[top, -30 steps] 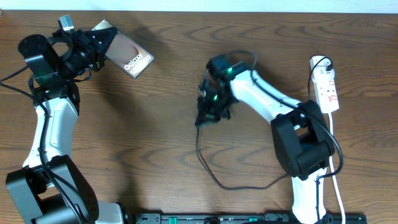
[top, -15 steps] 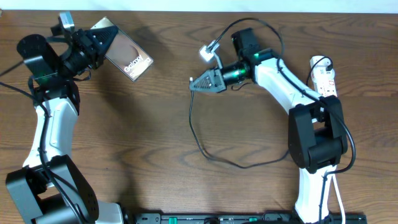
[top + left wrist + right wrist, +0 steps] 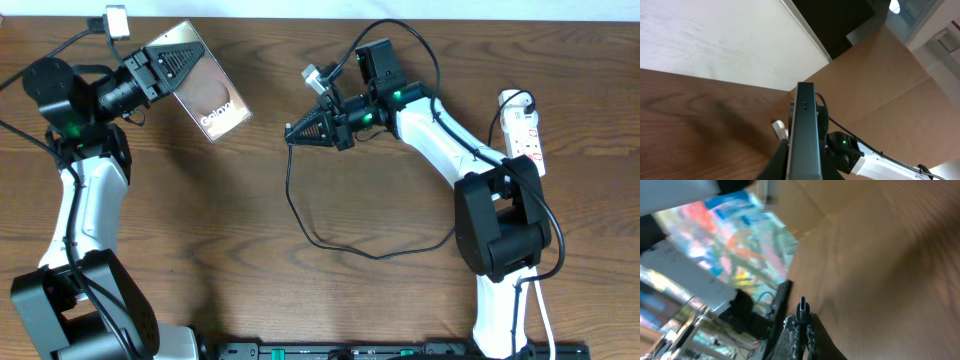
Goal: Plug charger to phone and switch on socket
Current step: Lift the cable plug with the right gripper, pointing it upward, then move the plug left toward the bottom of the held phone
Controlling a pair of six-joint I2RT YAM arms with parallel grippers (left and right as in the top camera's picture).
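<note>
Left gripper [image 3: 152, 70], seen from overhead, is closed on one short end of the phone [image 3: 203, 92], which appears to be held tilted above the tabletop [image 3: 200, 230]. The phone's long axis runs diagonally away from that gripper, and its free end is turned toward the right gripper [image 3: 296, 131]. The right gripper is clamped on the charger [image 3: 300, 225] near its free end and is pointed to its own left at the phone, with a bare gap between them. The slack cable curves below it. The socket [image 3: 527, 140] lies well apart on the right gripper's far right and is touched by neither arm, though the right one is judged nearer.

From the left wrist, the phone [image 3: 805, 135] is seen edge-on, gripped at its lower part by the left gripper [image 3: 802, 167]. Two small holes are shown on its far end, beyond which the right arm [image 3: 875, 162] is visible.

From the right wrist, blurred, the plug tip [image 3: 803, 308] is seen protruding straight ahead of the closed right gripper [image 3: 801, 327]. Whether the tip is aligned with the phone's port cannot be told.
</note>
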